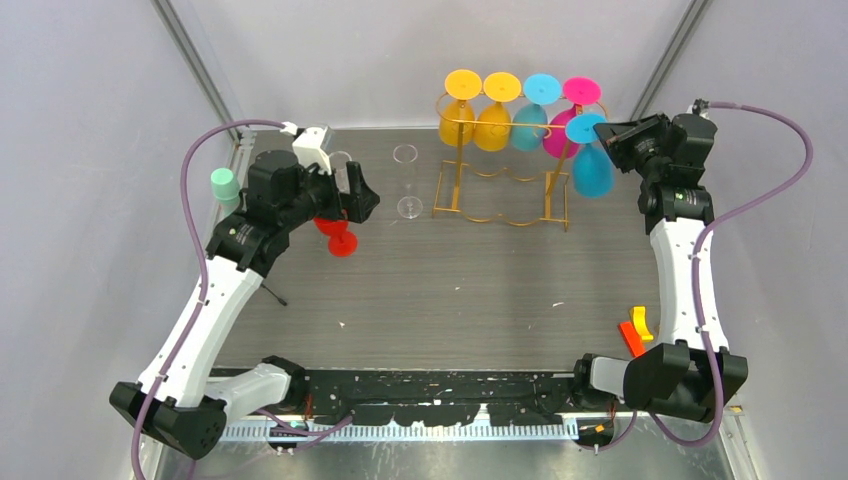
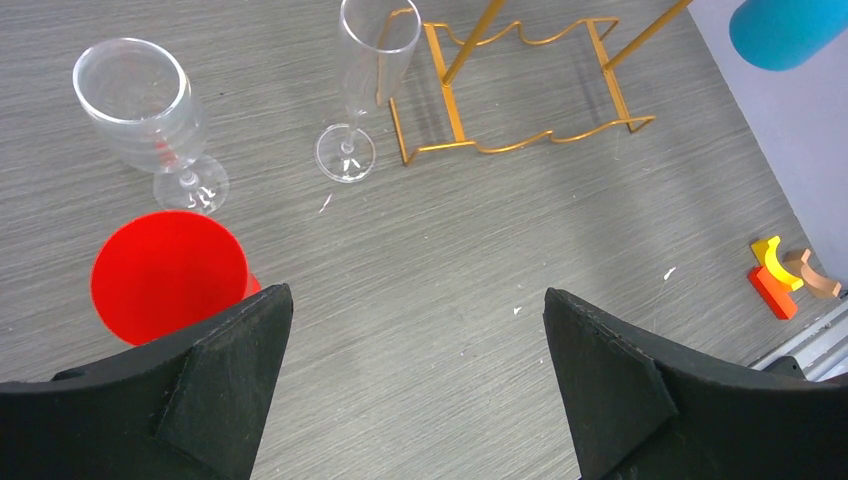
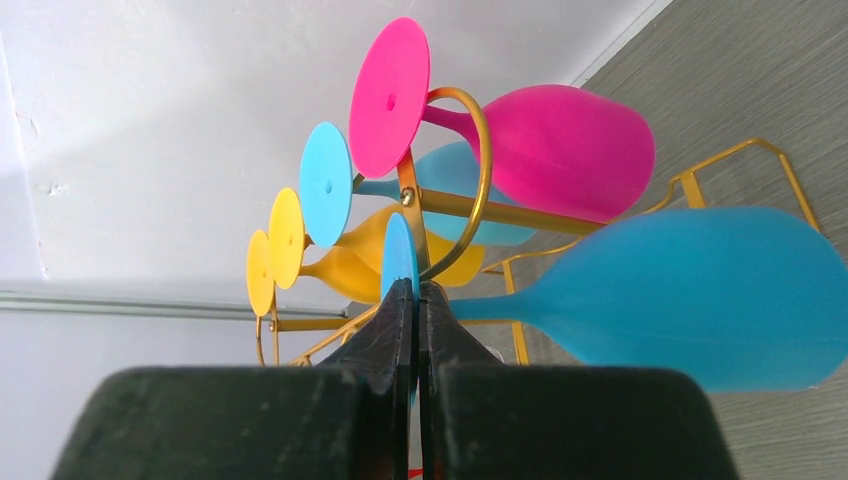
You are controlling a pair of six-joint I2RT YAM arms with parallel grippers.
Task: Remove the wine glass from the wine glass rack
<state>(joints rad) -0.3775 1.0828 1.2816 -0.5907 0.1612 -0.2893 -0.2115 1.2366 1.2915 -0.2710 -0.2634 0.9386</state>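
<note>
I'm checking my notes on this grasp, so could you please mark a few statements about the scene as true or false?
1. The right tool is shut on the foot of the blue wine glass. True.
2. The left tool is clamped on the red glass. False: its fingers stand wide open and hold nothing; the red glass sits beside one finger.
3. Two clear glasses stand upright on the table. True.
4. The pink glass stands on the table. False: it hangs bowl-down from the rack.
</note>
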